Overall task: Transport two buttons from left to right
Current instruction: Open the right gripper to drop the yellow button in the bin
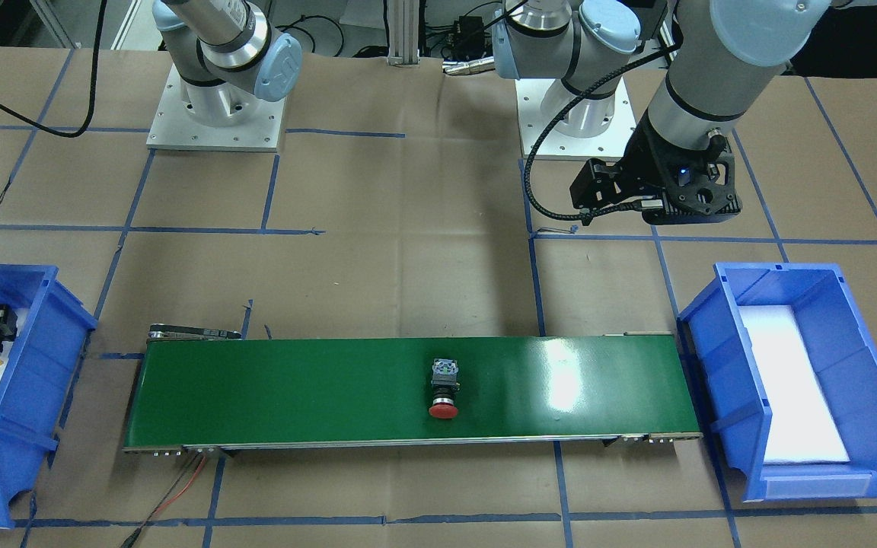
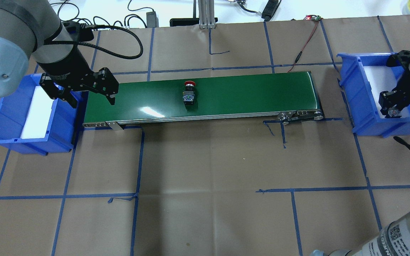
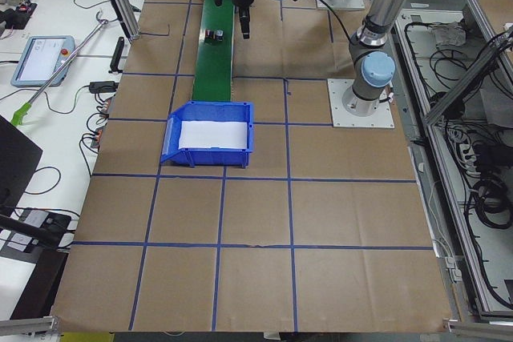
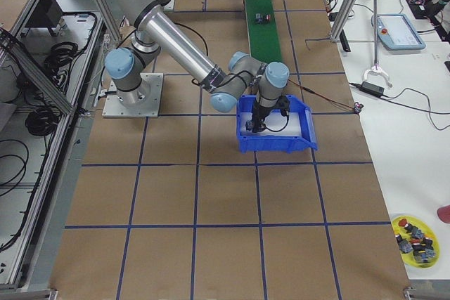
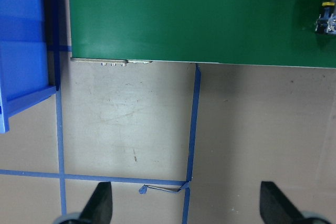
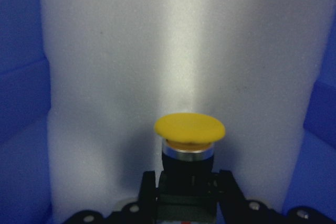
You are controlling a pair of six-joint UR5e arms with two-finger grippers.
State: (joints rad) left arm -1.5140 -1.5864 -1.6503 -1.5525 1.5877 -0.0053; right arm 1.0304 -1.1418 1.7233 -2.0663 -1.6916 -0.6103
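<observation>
Yellow button [image 6: 189, 129], mushroom cap, pinched at its black body by the right gripper [image 6: 186, 184]. It is low inside the right bin [image 2: 361, 92] over white foam [image 6: 131, 51]; contact with the foam can't be told. Farther along the table is the green belt [image 2: 255, 92]. The red button [image 2: 189, 91] lies on its side at about mid-length, cap toward the far edge. Beyond it the left gripper [image 2: 93, 102] is empty, fingers spread wide, hovering by the belt's left end on the robot's side. It is just beside the left bin [image 2: 0, 115].

No readable text, label or number in any view
</observation>
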